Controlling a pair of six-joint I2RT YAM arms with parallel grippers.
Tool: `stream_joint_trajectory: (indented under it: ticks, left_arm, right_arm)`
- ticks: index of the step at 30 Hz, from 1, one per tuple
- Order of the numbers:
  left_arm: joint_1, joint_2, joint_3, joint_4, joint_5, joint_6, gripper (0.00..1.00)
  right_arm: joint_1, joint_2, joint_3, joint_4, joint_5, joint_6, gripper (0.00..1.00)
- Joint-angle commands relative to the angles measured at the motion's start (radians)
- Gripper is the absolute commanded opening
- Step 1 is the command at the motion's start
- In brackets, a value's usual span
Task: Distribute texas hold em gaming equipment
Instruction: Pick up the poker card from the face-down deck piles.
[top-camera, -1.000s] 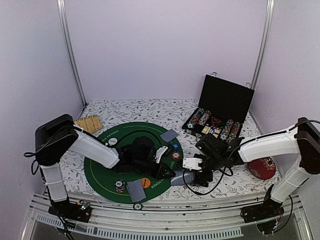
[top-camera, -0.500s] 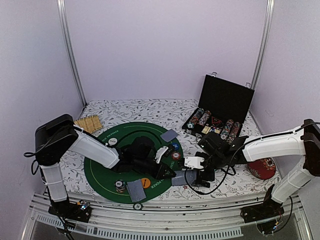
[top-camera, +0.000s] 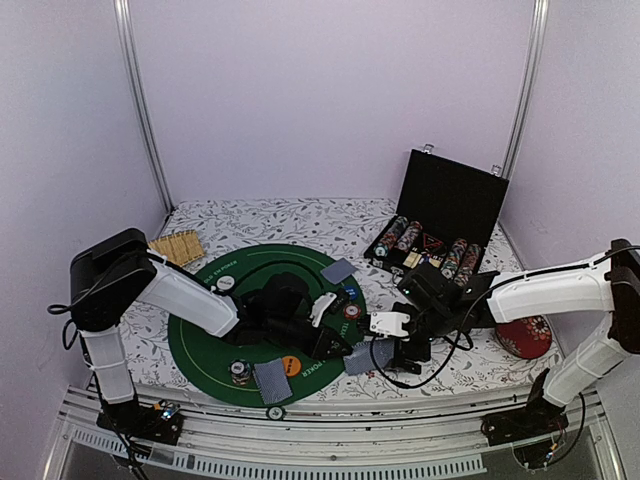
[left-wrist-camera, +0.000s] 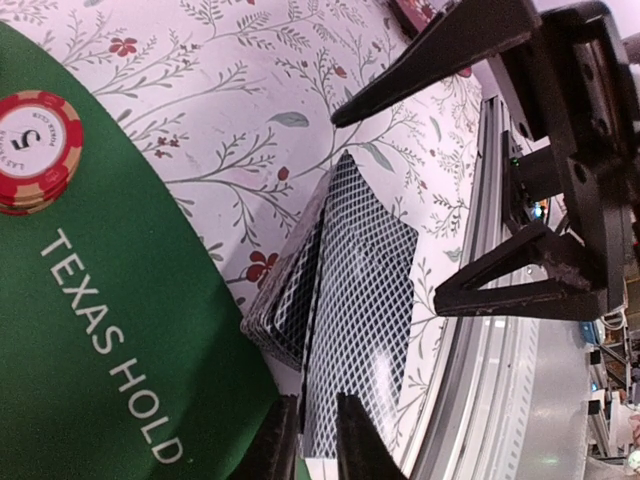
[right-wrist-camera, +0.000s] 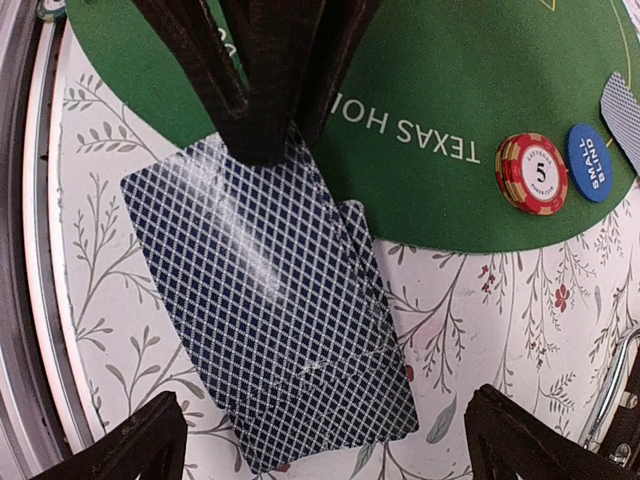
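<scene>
Blue-grey diamond-backed cards lie in a deck (right-wrist-camera: 375, 385) on the floral tabletop (right-wrist-camera: 500, 330), just off the near right edge of the green felt mat (right-wrist-camera: 450, 60). The top card (right-wrist-camera: 230, 250) sits askew on the deck, overhanging it on one side, with one corner reaching towards the mat's rim. The left gripper (left-wrist-camera: 312, 440) is at that card's edge, its two dark fingers slightly apart and opening. The right gripper (right-wrist-camera: 320, 420) hovers over the deck with its fingers spread wide, one on each side, touching neither card nor deck. On the mat near the printed words TEXAS HOLD, a red chip (right-wrist-camera: 531, 173) marked 5 lies beside a blue SMALL BLIND button (right-wrist-camera: 589, 163). More single cards and chips rest elsewhere on the mat. Beyond it an open black case (top-camera: 455, 195) holds rows of chips.
</scene>
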Motion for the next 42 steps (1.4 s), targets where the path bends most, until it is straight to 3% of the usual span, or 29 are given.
stream_joint_trajectory:
  ticks: [1,5,10,14,21,25,30,38,42]
  left_arm:
    - [0.004,0.008,-0.014,-0.011,0.003,0.012,0.18]
    - [0.007,0.014,-0.012,-0.026,0.003,0.016,0.19]
    - [0.006,0.008,-0.015,-0.042,0.006,0.021,0.27]
    - [0.006,0.016,-0.012,-0.043,0.015,0.022,0.28]
    - [0.015,0.01,-0.015,-0.089,-0.028,0.037,0.42]
    - [0.015,0.021,-0.004,-0.09,-0.024,0.045,0.43]
    - [0.01,0.051,0.007,-0.058,0.019,0.029,0.34]
    - [0.009,0.051,0.014,-0.031,0.025,0.018,0.02]
    - [0.011,0.016,-0.003,-0.035,0.023,0.027,0.0]
  right_arm:
    - [-0.006,-0.032,0.015,-0.009,0.016,0.008,0.99]
    - [-0.005,-0.031,0.016,-0.01,0.016,0.008,0.99]
    - [-0.006,-0.032,0.016,-0.012,0.021,0.008,0.99]
    - [-0.006,-0.033,0.017,-0.01,0.016,0.009,0.99]
    - [-0.006,-0.041,0.015,-0.011,0.004,0.008,0.99]
    - [-0.006,-0.04,0.016,-0.009,0.003,0.005,0.99]
    - [-0.005,-0.044,0.012,-0.007,0.004,0.003,0.99]
    - [-0.006,-0.039,0.014,-0.005,0.013,0.007,0.99]
    - [-0.005,-0.052,0.012,0.002,0.031,0.016,0.99]
